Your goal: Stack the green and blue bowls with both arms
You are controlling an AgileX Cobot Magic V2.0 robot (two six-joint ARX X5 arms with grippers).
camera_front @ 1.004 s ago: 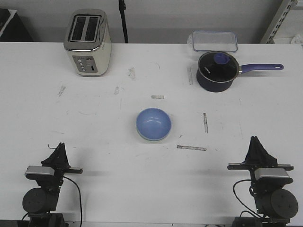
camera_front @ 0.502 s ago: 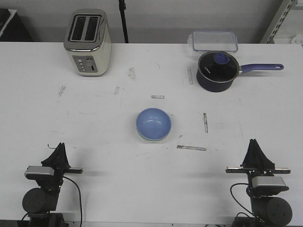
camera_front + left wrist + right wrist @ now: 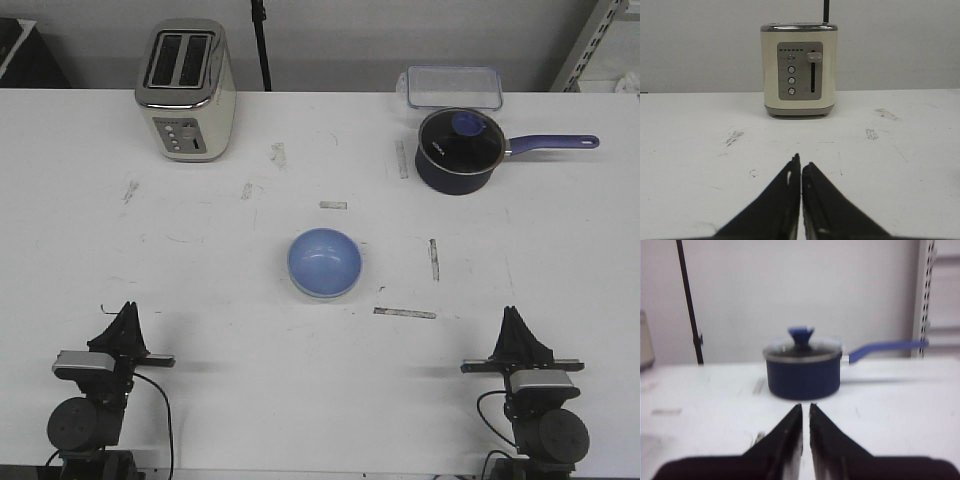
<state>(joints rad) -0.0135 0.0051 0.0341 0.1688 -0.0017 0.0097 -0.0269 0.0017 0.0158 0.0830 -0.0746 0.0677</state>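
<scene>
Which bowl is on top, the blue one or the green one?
The blue bowl is on top. Only a thin pale rim of the green bowl peeks out beneath its near edge.

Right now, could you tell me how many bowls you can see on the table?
2, stacked mid-table: the blue bowl sits nested in the green bowl, of which only a thin rim edge shows beneath. Neither wrist view shows them.

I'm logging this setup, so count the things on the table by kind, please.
Bowls: 2, blue bowl nested in green bowl
Toaster: 1
Lidded saucepan: 1
Clear lidded container: 1
Total: 5
</scene>
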